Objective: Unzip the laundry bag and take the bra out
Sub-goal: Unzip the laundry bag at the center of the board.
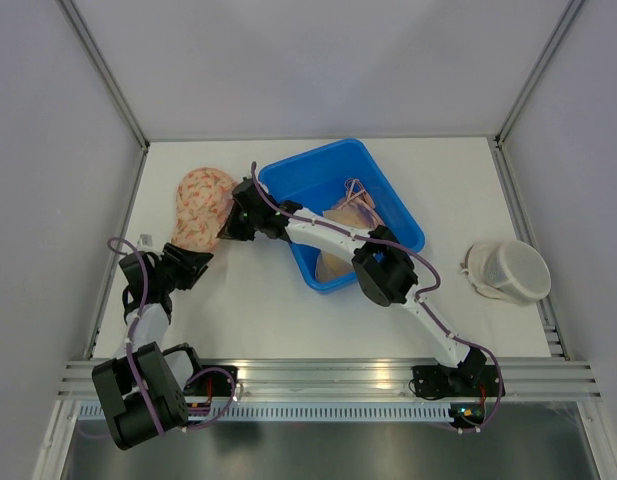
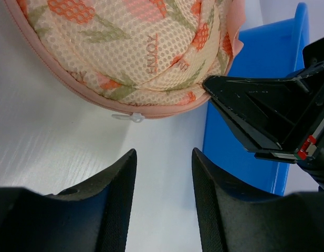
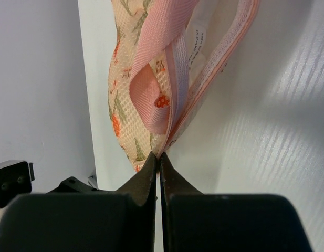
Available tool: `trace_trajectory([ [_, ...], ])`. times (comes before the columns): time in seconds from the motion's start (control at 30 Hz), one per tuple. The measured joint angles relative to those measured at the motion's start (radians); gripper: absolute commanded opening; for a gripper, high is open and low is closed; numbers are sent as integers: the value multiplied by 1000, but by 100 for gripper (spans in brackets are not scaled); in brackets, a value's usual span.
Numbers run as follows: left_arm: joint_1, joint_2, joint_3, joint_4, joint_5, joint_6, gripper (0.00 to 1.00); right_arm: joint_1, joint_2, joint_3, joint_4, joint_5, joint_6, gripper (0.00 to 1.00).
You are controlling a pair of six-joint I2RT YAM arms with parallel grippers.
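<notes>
**Ana:** Where does the laundry bag (image 1: 203, 203) sit?

**Ben:** On the counter (image 1: 288, 320), just left of the blue bin (image 1: 393, 195), its floral mesh rounded and full. The right end effector (image 1: 231, 222) reaches past the bin's corner. Its fingers (image 3: 146, 178) are pressed together on the pink trim at the bag's edge, so that arm pins the fabric.

**Ana:** And the left end effector (image 2: 164, 157)?

**Ben:** Spread, with nothing between its fingers (image 2: 117, 194). It hovers near the bag's lower edge, pointed at the small white zipper pull (image 2: 127, 117) without touching it.

**Ana:** So which step is this?

**Ben:** The unzipping, by the look of it, and at its start. In the left wrist view the zipper seam reads closed along the stretch that shows (the far side is out of sight). No bra can be made out through the mesh.

**Ana:** There is a pale garment (image 1: 340, 215) in the bin, though.

**Ben:** True, with thin pink straps. Whether it concerns this task cannot be told.

**Ana:** What does the next move call for?

**Ben:** Probably the left end effector eases forward until the pull lies between its fingers and closes on that tiny tab. Then it draws the tab along the curved seam while the right one holds the trim taut. The tab is small and sits up off the counter, so the approach needs to be at its height and well centred, or the fingers will close on mesh instead.
</notes>
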Motion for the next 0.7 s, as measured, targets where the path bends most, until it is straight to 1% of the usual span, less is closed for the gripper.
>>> trace_trajectory([
  [0.43, 0, 0, 0, 3, -14, 0, 56, 0, -61, 0, 10, -20, 4, 1],
  [0.7, 0, 0, 0, 51, -31, 0, 53, -1, -69, -12, 16, -30, 4, 0],
])
